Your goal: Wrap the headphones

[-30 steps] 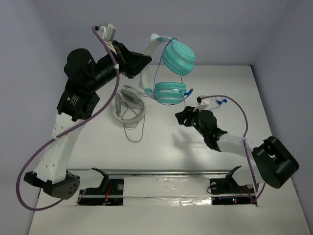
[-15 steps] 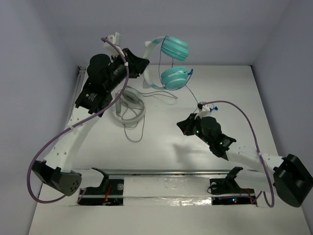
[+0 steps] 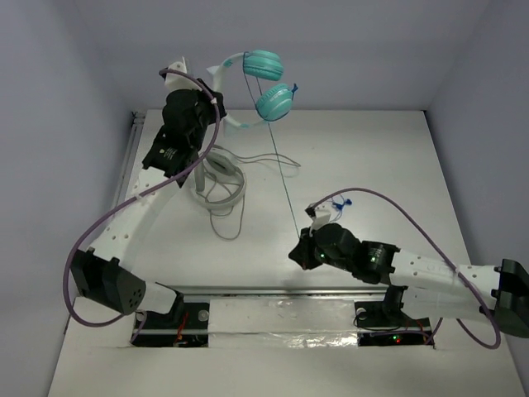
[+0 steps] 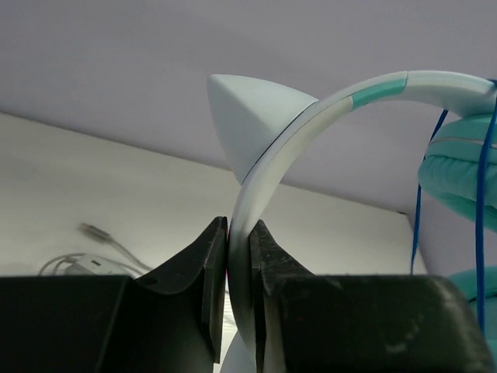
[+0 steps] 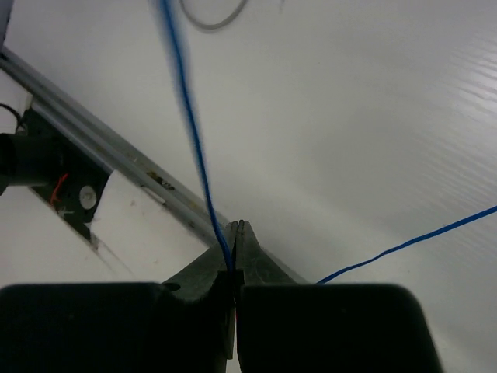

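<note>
- The left gripper (image 4: 237, 264) is closed on the white headband (image 4: 311, 116), pinching its flat faces near the middle. It is a narrow hold. A sideways pull from the cord could probably twist the band out of the jaws.
- The headphones (image 3: 266, 81) hang in the air above the far left of the table (image 3: 388, 157), touching nothing but that gripper and, by their cord, the right one. If they dropped, they would likely land on the grey cabled item (image 3: 221, 178) lying below and tangle with it. The band arcs rightward from the grip, and one teal ear cup sits at each end.
- The blue cord (image 3: 285, 178) runs in a straight, apparently taut line. Its long axis slants from the cups at the rear down to the near right. Further tension may strain the joint at the cup.
- The right gripper (image 5: 235, 233) is shut on the cord, low over the table's near centre, and a loose tail trails off to the right. The thin cord could slip through the fingers, or the tail could snag during winding.
</note>
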Controlling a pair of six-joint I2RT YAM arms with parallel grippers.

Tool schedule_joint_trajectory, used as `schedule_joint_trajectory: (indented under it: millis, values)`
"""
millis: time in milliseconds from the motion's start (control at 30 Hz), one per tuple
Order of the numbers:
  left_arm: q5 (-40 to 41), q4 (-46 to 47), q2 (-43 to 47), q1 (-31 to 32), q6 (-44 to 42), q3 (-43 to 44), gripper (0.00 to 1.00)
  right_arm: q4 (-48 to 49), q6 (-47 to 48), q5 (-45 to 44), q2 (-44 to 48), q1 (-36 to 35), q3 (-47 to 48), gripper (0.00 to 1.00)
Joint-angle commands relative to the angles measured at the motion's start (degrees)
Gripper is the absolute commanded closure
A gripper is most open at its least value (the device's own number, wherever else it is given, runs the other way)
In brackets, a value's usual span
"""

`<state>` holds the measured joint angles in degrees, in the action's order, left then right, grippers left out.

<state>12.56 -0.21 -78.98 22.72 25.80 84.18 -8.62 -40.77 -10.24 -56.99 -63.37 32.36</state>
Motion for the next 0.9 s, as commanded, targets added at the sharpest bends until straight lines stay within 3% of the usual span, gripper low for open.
schedule_joint_trajectory:
  millis: [0, 300, 700, 867]
  values:
    - [8.5, 9.0, -0.5, -0.3, -0.5, -2.5, 1.0, -10.1, -1.2, -5.7, 0.0, -4.7, 8.1, 1.0]
    - [18.5, 12.9, -1.3, 4.5, -3.4, -16.1, 1.0, -25.8, 3.1, -13.0, -6.3, -12.6, 26.2, 1.0]
    - [25.7, 7.1, -0.3, 16.6, -3.0, -29.9, 1.0, -35.0, 14.7, -27.0, -6.1, -12.6, 42.6, 1.0]
    - [27.2, -1.6, -1.9, 22.8, -3.2, -29.5, 1.0, -33.0, 18.8, -27.5, -6.0, -6.6, 43.4, 1.0]
